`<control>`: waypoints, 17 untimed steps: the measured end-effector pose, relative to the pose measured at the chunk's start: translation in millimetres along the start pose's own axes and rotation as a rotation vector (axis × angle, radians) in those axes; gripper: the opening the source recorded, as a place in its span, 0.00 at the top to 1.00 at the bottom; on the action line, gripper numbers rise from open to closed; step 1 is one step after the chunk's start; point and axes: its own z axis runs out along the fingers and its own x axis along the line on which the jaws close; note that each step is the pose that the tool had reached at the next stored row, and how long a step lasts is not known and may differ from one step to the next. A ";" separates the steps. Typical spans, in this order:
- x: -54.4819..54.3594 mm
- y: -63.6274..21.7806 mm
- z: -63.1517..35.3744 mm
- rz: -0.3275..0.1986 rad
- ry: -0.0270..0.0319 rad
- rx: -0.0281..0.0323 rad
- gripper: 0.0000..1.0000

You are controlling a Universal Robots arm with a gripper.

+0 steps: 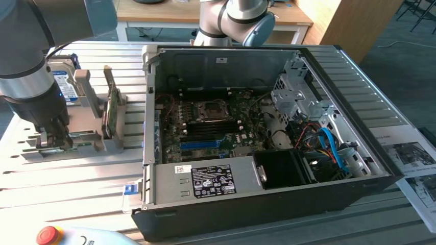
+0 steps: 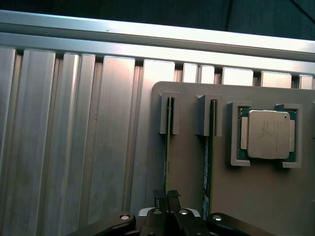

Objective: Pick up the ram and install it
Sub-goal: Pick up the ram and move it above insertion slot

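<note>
Two green ram sticks stand on edge in slots of a grey holder [image 2: 189, 162]. My gripper [image 2: 167, 194] is down over the ram [image 2: 167, 142] farther from the silver processor chip [image 2: 268, 133]. Its dark fingers are pressed together on that stick's thin top edge. The other ram [image 2: 208, 157] stands free in the neighbouring slot. In the exterior view, the gripper [image 1: 52, 139] reaches down into the holder [image 1: 89, 140] at the exterior view's left, beside the open computer case [image 1: 354, 168].
The case lies open with its motherboard [image 1: 204, 122] and black memory slots [image 1: 204, 144] exposed. A hard drive [image 1: 63, 81] stands behind the holder. A red emergency stop button [image 1: 49, 235] sits near the front edge. Papers [image 1: 415, 158] lie on the exterior view's right.
</note>
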 end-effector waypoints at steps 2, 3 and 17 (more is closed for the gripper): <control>0.0 0.0 0.0 0.002 0.0000 0.0000 0.88; 0.0 0.0 0.0 0.004 -0.0001 0.0001 0.88; 0.0 0.0 0.0 0.021 -0.0009 0.0003 0.88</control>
